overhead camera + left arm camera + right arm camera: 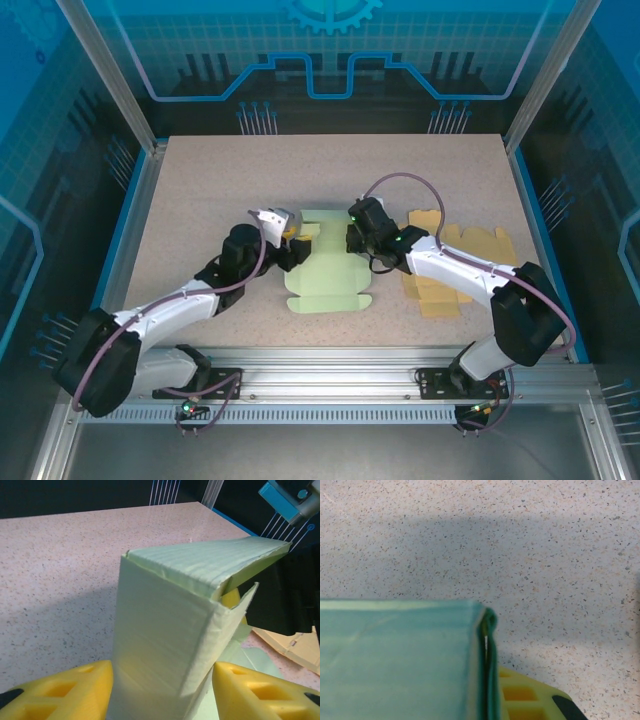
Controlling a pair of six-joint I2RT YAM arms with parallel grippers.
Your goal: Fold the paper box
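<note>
Speckled beige table (pixel 200 190) within a blue-lit, metal-framed enclosure, bearing the green paper box (pixel 325 285), which is partly erected. One corner of the box is raised and stands directly between the fingers (pixel 75 690) of the left gripper (pixel 162 666). These yellow fingers are about half apart and still closing around the corner, while its top flap leans away beyond the fingertips. The right gripper (pixel 352 243) is closed at the opposite wall. In the right wrist view, a doubled green edge runs down just left of its one visible finger (pixel 530 700); whether paper is nipped there cannot be told. A flat tan blank (pixel 455 265) lies on the far side of the right gripper from the box, apart from it. Probable hazards: too hard a squeeze by the left fingers could crush the hollow corner; loosening them before the flap is tucked could let the wall spring flat; an uneven pull from either side could drag the light sheet across the smooth top. Contents: the box floor shows bare, with nothing in it, and the tan blank is unfolded and encloses nothing.
</note>
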